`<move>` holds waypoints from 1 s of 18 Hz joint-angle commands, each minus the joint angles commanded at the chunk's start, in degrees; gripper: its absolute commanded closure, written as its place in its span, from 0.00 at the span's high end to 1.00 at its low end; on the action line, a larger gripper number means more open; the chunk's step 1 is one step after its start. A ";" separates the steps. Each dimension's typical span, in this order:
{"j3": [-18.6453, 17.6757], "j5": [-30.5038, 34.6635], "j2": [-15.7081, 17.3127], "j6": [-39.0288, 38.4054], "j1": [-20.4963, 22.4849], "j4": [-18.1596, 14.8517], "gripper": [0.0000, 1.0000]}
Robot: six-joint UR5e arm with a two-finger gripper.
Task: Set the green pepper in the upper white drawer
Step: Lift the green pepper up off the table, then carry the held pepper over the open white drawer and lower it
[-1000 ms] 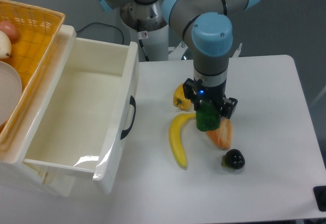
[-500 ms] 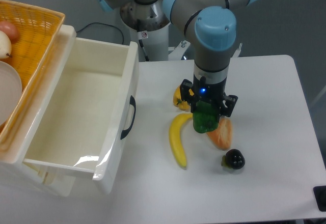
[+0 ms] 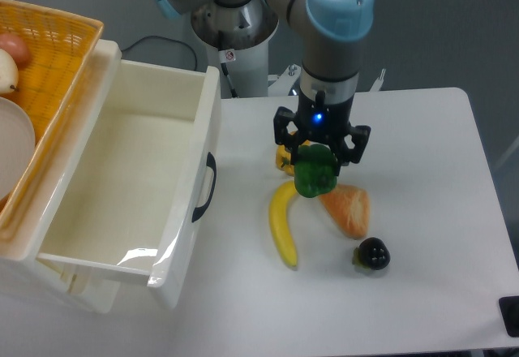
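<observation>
The green pepper (image 3: pixel 315 174) hangs in the air above the table, over the top end of the banana, with my gripper (image 3: pixel 318 154) shut on its upper part. The upper white drawer (image 3: pixel 122 180) stands pulled open at the left, its deep cream walls showing and its dark curved handle (image 3: pixel 206 187) facing the table. My gripper is to the right of the drawer's front, well apart from it.
A banana (image 3: pixel 282 222), a piece of bread (image 3: pixel 346 208), a dark round fruit (image 3: pixel 372 254) and a yellow pepper (image 3: pixel 285 156) lie on the white table (image 3: pixel 438 170). A woven orange basket (image 3: pixel 45 57) with fruit and a white bowl sits at the far left.
My gripper has risen and shifted left with the green pepper, lifting it higher above the table and uncovering the bread.
</observation>
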 joint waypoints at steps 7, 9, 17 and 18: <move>-0.35 -7.39 4.13 -9.50 -0.35 0.00 0.48; -0.35 -8.44 4.75 -11.17 -0.79 0.00 0.48; -0.79 -12.67 6.25 -15.84 -3.51 0.00 0.48; -0.79 -12.58 6.25 -15.84 -4.56 0.00 0.48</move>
